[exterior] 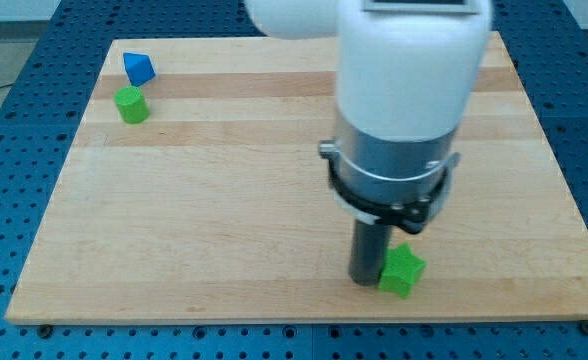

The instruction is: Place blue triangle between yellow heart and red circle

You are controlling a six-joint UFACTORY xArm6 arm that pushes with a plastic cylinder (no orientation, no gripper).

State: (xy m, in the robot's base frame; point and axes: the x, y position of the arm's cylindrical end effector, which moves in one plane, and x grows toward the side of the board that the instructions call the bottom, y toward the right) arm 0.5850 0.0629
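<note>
The blue triangle [138,68] lies near the top left corner of the wooden board [204,200]. A green block [131,105] sits just below it, close or touching. My tip [365,279] is near the board's bottom edge, right of centre, touching the left side of a green star-shaped block [402,271]. The yellow heart and the red circle are not visible; the arm's white body [404,70] covers part of the board's upper right.
The board rests on a blue perforated table [14,120]. The arm's grey collar [389,180] hangs over the board's right centre.
</note>
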